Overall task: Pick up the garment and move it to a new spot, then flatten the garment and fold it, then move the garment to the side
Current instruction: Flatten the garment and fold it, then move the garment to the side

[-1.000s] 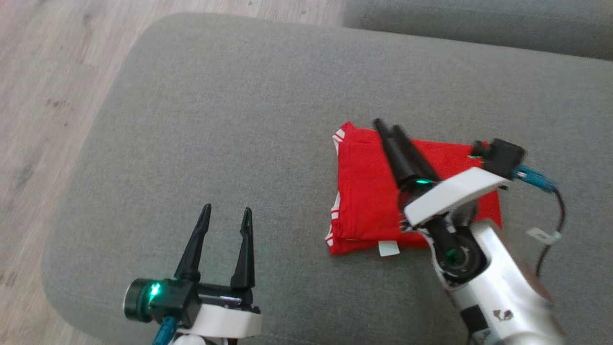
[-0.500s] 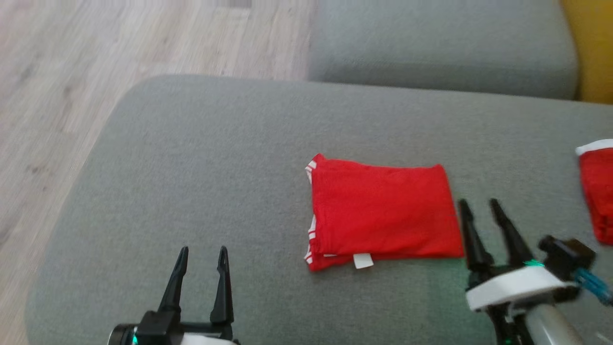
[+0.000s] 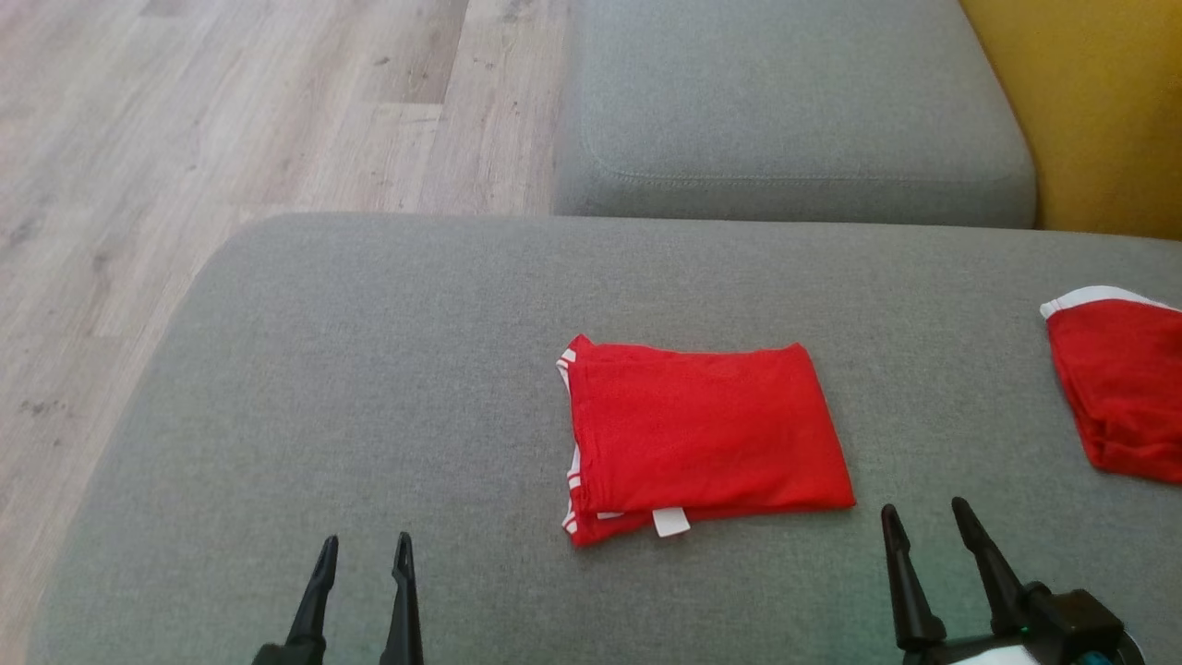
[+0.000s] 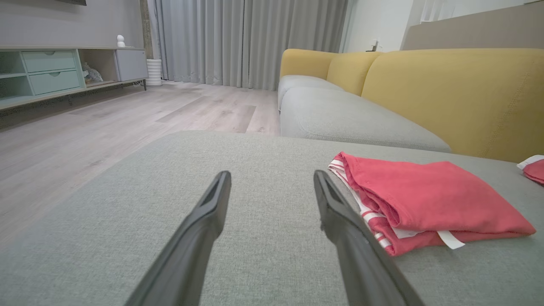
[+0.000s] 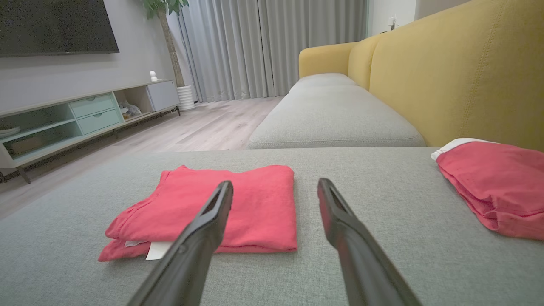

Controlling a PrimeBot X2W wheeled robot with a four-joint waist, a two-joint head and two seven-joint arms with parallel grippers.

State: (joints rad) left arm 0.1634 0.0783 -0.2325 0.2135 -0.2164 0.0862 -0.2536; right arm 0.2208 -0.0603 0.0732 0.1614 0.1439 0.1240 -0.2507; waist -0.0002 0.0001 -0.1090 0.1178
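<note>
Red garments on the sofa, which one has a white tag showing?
The folded garment in the middle: a white tag pokes from its near edge. The other red one, far right, has none visible.

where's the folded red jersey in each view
Head view: the garment at centre, on the grey cushion.
Left wrist view: the garment right of centre, just right of the left gripper.
Right wrist view: the garment left of centre, partly behind the right gripper.
Shared landmark: the second red cloth at each picture's right edge.
</note>
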